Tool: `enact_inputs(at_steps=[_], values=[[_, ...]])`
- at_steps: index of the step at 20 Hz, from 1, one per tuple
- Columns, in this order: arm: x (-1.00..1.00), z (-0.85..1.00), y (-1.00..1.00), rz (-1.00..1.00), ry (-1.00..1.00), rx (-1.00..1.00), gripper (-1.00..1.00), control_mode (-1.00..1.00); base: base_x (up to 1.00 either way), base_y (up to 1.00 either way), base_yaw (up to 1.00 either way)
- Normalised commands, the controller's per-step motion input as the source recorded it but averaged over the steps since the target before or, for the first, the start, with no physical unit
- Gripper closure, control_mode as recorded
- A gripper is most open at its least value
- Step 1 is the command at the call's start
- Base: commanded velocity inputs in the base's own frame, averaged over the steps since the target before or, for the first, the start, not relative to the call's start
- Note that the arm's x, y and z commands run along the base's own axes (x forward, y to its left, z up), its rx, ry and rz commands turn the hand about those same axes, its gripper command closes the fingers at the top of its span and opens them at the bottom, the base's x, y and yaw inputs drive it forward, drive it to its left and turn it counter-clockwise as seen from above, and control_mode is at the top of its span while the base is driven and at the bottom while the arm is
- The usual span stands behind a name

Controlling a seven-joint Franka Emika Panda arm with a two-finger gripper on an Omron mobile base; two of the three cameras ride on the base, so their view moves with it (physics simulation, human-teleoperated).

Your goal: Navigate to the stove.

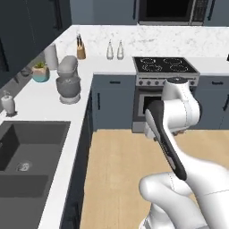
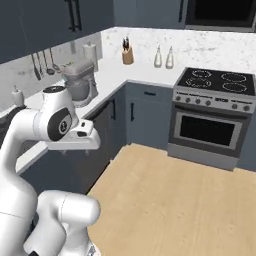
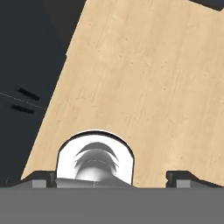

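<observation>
My gripper (image 3: 118, 177) hangs over bare wood floor (image 3: 144, 78), pointing down; its two dark finger tips (image 3: 38, 178) sit wide apart at the bottom of the hand view with nothing between them, so I read it as open and empty. A dark cabinet front (image 3: 26, 65) runs along one side of that view.

Outward from there, the arm is folded up over the base, and the stove (image 2: 214, 107) stands ahead across open floor, set into the back counter run below the microwave (image 1: 172, 11). From the left base view it sits straight ahead and partly behind my forearm; from the right base view it lies ahead and to the right. Its long axis runs side to side along the back wall, oven door facing me, so I judge the coming move is a drive forward, edging right, to square up with that door.

The corner counter (image 1: 40, 98) to my left carries a stand mixer (image 1: 68, 80), knife block (image 1: 81, 49) and two bottles (image 1: 114, 50) near the stove's left edge.

I can read no labels or brand marks anywhere.
</observation>
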Motion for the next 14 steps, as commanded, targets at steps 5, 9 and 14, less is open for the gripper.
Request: enact_inputs(at_steps=[5,9,14], values=[[0.00,0.00,0.00,0.00,0.00,0.00,-1.00,1.00,0.86,-0.71,-0.29],[0.00,0.00,0.00,0.00,0.00,0.00,-1.00,1.00,1.00,-0.88,-0.16],[0.00,0.00,0.00,0.00,0.00,0.00,-1.00,1.00,1.00,-0.82,-0.09]])
